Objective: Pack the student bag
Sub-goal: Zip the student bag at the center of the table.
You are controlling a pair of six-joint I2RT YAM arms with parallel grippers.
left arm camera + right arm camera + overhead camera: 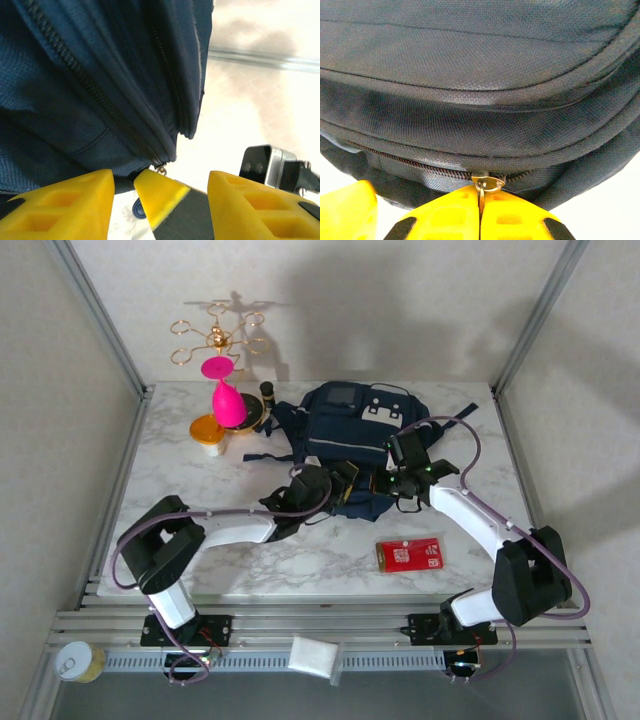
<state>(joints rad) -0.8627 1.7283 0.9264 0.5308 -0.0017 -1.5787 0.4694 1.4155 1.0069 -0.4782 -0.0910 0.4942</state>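
The student bag (355,430) lies flat in the middle of the far half of the marble table (300,560), grey panel and white dotted patch facing up, its dark straps spilling out to the left and right. Its near edge carries a zipper, and the zipper pull (481,186) hangs at the lower rim of the navy fabric. The right gripper (481,195) has its two yellow fingers (515,215) pressed together on that pull, pinching it between the pads, with the bag's seams bulging just above. The left gripper (160,179) sits right beside it at the same edge of the bag, its fingers (70,205) standing apart with nothing clamped between them; in the gap a yellow wedge (157,195) reaches up to the end of the zipper line, and navy fabric hangs over the left finger. From above, both arms reach inward from the near corners and their wrists meet at the bag's front edge. Nearer the arms, to the right of centre, a flat red packet (410,555) lies well apart from the bag. To the bag's left stand a pink goblet (225,400) and an orange-lidded tub (208,430), with a gold wire rack (215,335) behind them.
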